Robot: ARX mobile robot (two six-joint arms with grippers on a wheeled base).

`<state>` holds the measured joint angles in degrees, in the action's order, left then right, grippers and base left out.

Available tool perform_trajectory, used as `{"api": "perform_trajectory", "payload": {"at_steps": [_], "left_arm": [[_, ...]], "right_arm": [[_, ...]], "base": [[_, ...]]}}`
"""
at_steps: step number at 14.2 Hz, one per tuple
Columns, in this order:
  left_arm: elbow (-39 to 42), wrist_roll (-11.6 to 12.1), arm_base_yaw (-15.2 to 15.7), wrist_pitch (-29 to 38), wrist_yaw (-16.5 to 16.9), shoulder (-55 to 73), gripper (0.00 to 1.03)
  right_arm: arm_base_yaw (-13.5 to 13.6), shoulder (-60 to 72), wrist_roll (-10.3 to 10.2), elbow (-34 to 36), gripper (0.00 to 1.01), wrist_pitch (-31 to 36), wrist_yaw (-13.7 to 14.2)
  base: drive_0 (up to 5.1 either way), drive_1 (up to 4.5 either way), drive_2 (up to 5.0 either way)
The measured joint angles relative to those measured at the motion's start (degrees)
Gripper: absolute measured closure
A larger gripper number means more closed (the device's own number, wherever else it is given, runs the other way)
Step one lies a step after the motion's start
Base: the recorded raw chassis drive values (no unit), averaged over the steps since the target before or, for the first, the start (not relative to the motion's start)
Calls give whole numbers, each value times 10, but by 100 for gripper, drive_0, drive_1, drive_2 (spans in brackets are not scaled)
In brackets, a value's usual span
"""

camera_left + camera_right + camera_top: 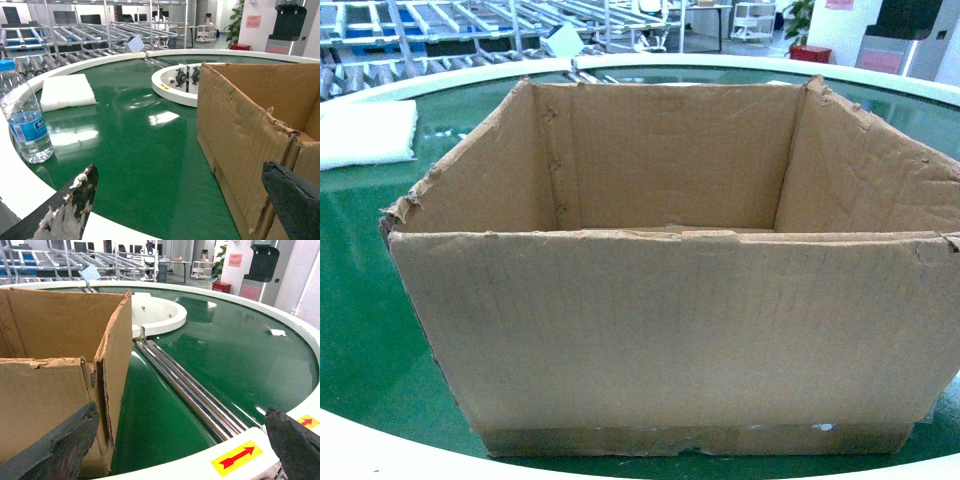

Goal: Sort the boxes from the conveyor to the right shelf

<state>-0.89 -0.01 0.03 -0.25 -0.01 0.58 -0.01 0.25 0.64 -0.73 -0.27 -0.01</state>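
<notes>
Left wrist view: the left gripper (180,210) is seen with its dark fingers spread wide, one worn finger (70,207) over the belt's near rim and the other at the box (250,145) corner. The right gripper (185,445) is likewise held apart, one finger against the box's front wall. The open box is set on the green conveyor (360,330), with a bottle (22,117) on the white rim and a white pad (67,92) beyond.
</notes>
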Motion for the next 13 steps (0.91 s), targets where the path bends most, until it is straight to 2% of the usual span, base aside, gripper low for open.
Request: {"api": "perform_trajectory", "payload": {"at_steps": [11, 12, 13], "left_arm": [[0, 0, 0, 0, 0, 0, 5], [0, 0, 0, 5, -2, 0, 5], [0, 3, 0, 9, -7, 2, 5]], "right_arm": [[0, 0, 0, 0, 3, 0, 0], [3, 0, 2, 0, 3, 8, 5], [18, 1, 5, 0, 3, 17, 18]], "base": [[0, 0, 0], [0, 0, 0], [0, 0, 0]]}}
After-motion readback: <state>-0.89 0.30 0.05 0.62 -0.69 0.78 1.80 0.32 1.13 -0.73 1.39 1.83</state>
